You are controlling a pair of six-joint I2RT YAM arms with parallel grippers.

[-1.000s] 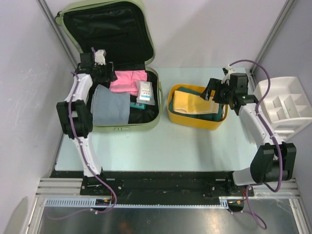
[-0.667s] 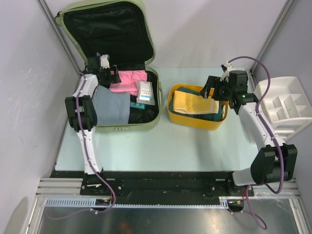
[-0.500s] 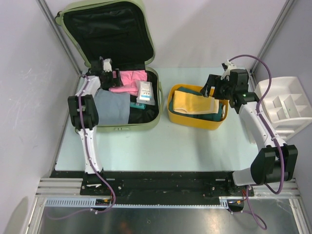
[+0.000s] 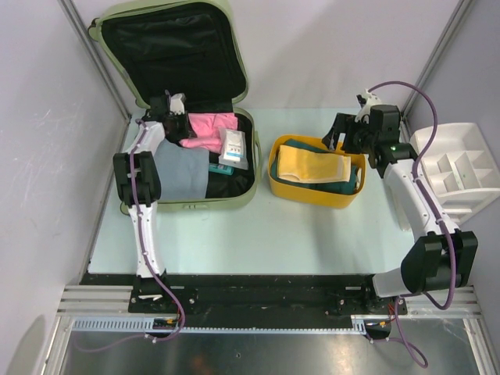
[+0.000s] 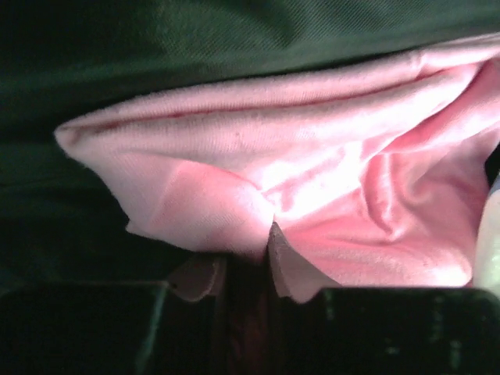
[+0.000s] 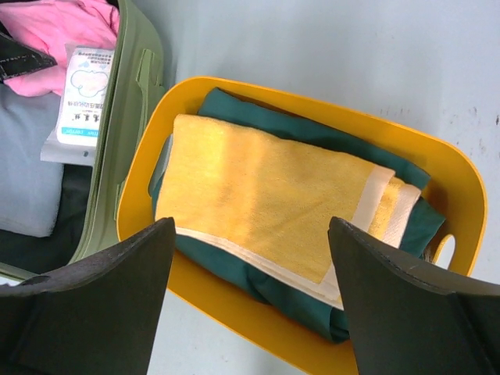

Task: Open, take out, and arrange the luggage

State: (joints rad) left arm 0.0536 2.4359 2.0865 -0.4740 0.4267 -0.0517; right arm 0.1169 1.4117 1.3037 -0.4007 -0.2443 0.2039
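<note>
The luggage (image 4: 195, 205) lies open at the back left, its black-lined lid leaning on the wall; its green rim (image 6: 129, 117) also shows in the right wrist view. Inside lie a pink cloth (image 4: 209, 131), a grey folded cloth (image 4: 178, 172) and a white packet (image 4: 233, 147). My left gripper (image 4: 178, 119) is down in the case at the pink cloth's left edge. In the left wrist view the jaws stand narrow, and my left gripper (image 5: 238, 266) pinches the edge of the pink cloth (image 5: 312, 180). My right gripper (image 6: 250, 234) hangs open above the yellow tub.
A yellow tub (image 4: 312, 195) right of the case holds a folded yellow towel (image 6: 258, 180) on dark green cloth (image 6: 312, 289). A white divided tray (image 4: 461, 168) stands at the right edge. Walls and metal posts close in the back and sides.
My left gripper reached right onto the pink cloth's edge and its jaws closed from wide open. The right gripper drifted slightly back and up over the tub, still open.
</note>
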